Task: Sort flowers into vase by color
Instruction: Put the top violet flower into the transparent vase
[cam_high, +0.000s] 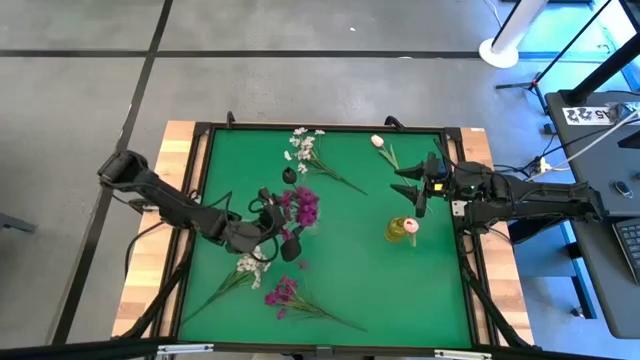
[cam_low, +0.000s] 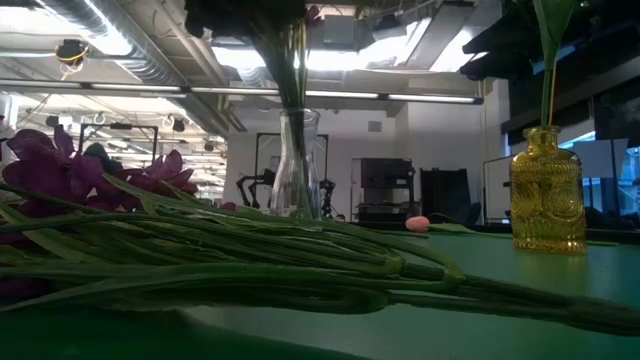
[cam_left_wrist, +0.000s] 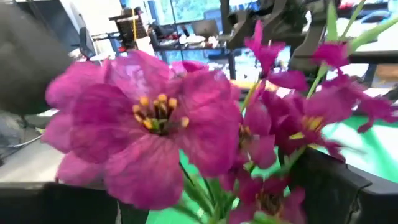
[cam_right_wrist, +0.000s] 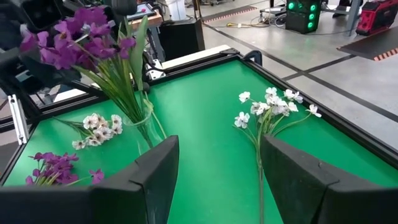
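A magenta spray (cam_high: 300, 205) (cam_right_wrist: 81, 37) stands with its stems in a clear glass vase (cam_right_wrist: 146, 130) (cam_low: 297, 165) near the table's middle. My left gripper (cam_high: 278, 220) (cam_left_wrist: 217, 199) is open, its fingers on either side of that spray just under the blossoms (cam_left_wrist: 155, 118). My right gripper (cam_high: 410, 188) (cam_right_wrist: 217, 168) is open and holds nothing, just beyond a yellow vase (cam_high: 403, 228) (cam_low: 547, 190) with a pink tulip (cam_high: 411, 226) in it. Lying flat on the mat are two white sprays (cam_high: 305, 150) (cam_high: 250, 265), a second magenta spray (cam_high: 285, 293) and a tulip bud (cam_high: 378, 142). My left gripper stands open around the magenta spray's stems (cam_left_wrist: 205, 193), coming level from the table's left. The blossoms fill its wrist view, so I cannot tell whether a finger touches the spray. The spray stays upright in the clear vase.
The green mat has a raised black frame (cam_high: 330, 128) on a wooden table. The far white spray (cam_right_wrist: 270, 109) lies ahead of my right gripper. Free mat lies at the near right corner (cam_high: 420, 300). Cables and a desk stand off the table's right edge (cam_high: 590, 150).
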